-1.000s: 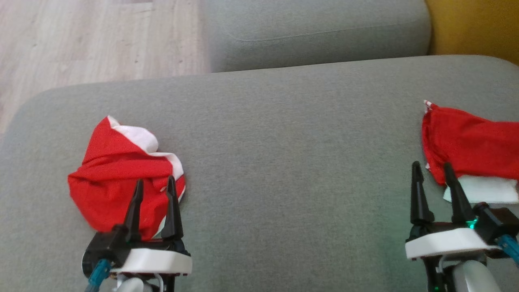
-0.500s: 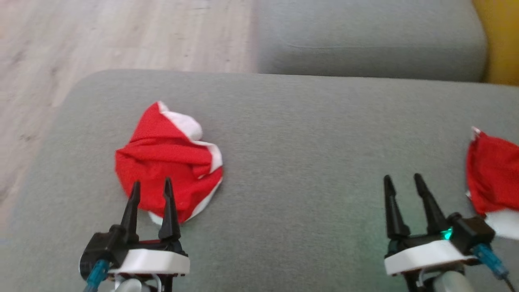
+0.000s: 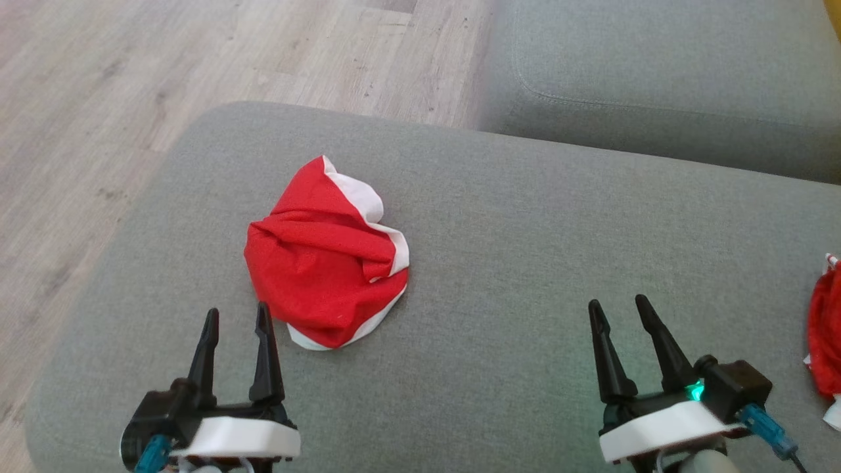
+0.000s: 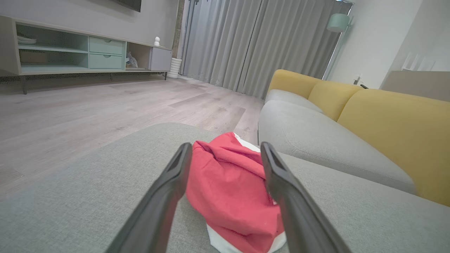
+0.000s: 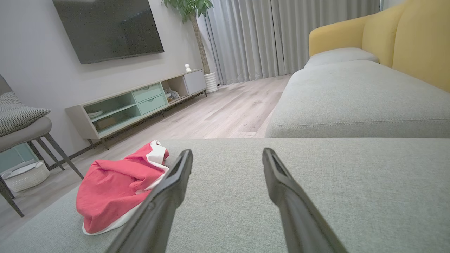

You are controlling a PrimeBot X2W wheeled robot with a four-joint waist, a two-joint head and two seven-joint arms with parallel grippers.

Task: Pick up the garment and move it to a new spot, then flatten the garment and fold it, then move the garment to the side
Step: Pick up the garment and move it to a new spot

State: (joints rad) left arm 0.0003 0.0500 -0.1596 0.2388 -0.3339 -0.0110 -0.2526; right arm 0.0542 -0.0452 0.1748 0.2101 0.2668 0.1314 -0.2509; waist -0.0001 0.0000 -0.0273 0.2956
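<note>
The garment (image 3: 325,256) is a crumpled red cloth with white trim, lying on the left part of the grey cushion (image 3: 512,249). My left gripper (image 3: 236,310) stands open just short of its near left edge, touching nothing. In the left wrist view the garment (image 4: 228,189) lies straight ahead between the spread fingers of that gripper (image 4: 225,146). My right gripper (image 3: 617,302) is open over bare cushion, well to the garment's right. The right wrist view has the garment (image 5: 119,182) off to the left of that gripper (image 5: 227,151).
A second red and white cloth (image 3: 824,328) lies at the cushion's right edge. Another grey seat cushion (image 3: 657,72) is behind, with yellow backrests (image 4: 393,123). Wooden floor (image 3: 131,79) lies beyond the left and far edges. A low cabinet (image 5: 140,102) and a chair (image 5: 21,130) stand further off.
The head camera has swung left, so the whole picture has shifted right. The left fingers, earlier overlapping the garment, now sit short of its near left edge. Both grippers stay open.
</note>
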